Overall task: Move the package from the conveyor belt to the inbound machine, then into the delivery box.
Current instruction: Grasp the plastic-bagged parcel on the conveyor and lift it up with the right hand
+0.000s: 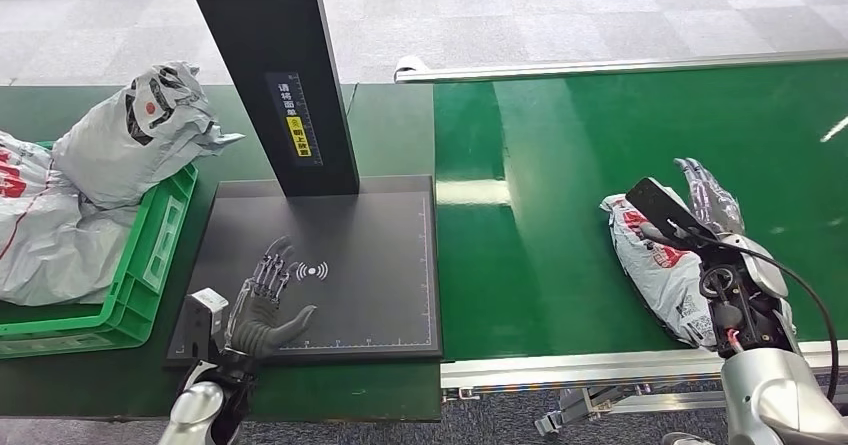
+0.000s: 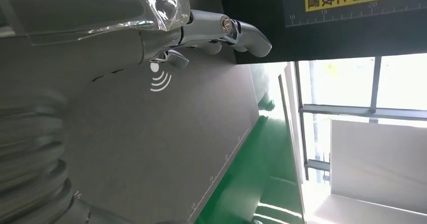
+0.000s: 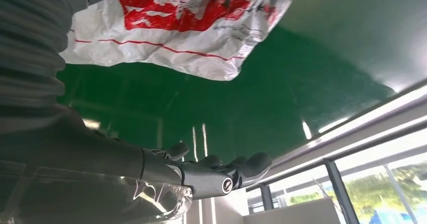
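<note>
The package is a white and grey bag with red print. It lies on the green conveyor belt, on the right side and close to the near edge.

The right hand is over the belt, above the right part of the package. Its fingers are stretched out and spread apart, and it holds nothing. In the right wrist view the fingers are out straight with the bag next to them, but I cannot tell if the hand touches the bag.

The inbound machine is left of the belt. It has a flat dark plate with a small white wave mark in the middle, and a tall black post stands at its far side. The post has a yellow and white label on it.

The left hand is over the near left part of the dark plate. It is wide open with its fingers spread, and it holds nothing. In the left wrist view its fingers are near the white wave mark.

The delivery box is a green crate at the far left, just beside the machine. Grey and white bags are piled in it, and the top bag sticks up above the rim.
</note>
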